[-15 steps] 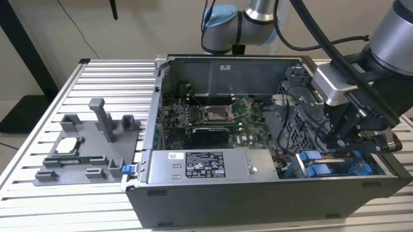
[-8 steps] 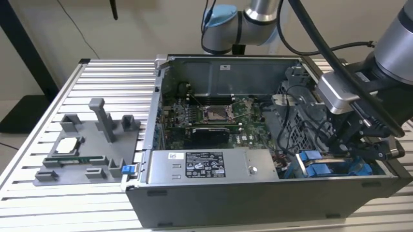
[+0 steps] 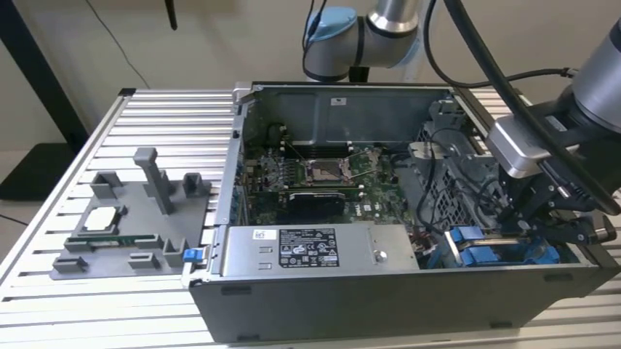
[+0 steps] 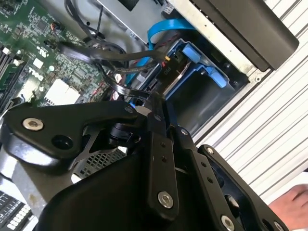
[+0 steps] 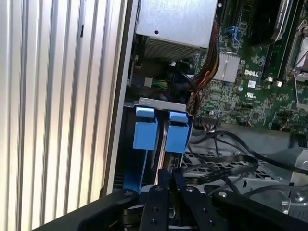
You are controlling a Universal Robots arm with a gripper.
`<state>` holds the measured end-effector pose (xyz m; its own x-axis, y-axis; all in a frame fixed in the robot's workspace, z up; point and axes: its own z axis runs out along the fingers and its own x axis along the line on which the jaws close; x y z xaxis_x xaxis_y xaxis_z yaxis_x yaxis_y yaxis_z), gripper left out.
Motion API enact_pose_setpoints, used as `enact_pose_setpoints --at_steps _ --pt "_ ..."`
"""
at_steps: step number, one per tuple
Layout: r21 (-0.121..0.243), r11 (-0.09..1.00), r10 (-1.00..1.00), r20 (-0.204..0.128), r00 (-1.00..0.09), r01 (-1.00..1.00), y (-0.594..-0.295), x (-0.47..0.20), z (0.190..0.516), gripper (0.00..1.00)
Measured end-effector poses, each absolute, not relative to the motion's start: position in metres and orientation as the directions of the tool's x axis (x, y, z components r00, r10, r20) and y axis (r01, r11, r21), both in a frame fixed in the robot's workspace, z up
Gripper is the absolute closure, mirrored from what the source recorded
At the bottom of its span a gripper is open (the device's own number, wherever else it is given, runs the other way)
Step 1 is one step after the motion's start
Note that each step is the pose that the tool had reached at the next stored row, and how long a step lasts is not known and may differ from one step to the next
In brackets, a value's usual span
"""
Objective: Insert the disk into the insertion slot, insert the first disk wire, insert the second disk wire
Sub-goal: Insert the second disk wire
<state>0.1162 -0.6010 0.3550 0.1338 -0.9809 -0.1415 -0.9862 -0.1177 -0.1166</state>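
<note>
Beside the power supply [image 3: 315, 251], the disk [image 5: 166, 144] is sitting in the slot [image 3: 505, 254]; the gripper [image 5: 168, 179] is hovering at its wire end, fingers [image 5: 162, 180] nearly closed, seemingly pinching a wire; seating it wants square alignment.

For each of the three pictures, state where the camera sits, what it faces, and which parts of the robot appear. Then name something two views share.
Exterior view: off the arm, looking down into the open computer case on the slatted table; the arm reaches in at this view's right.
First wrist view: on the arm, facing the blue-framed disk in the insertion slot; the gripper shows, fingers together.
Second wrist view: on the arm, facing the same bay beside the motherboard.
Both wrist views share the disk and black wires.
</note>
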Motion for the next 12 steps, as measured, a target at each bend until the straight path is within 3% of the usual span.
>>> enact_pose_setpoints --at_steps 12 --pt "-0.103 -0.092 -0.984 -0.142 0.106 -0.99 -0.5937 0.1178 0.3507 1.0"
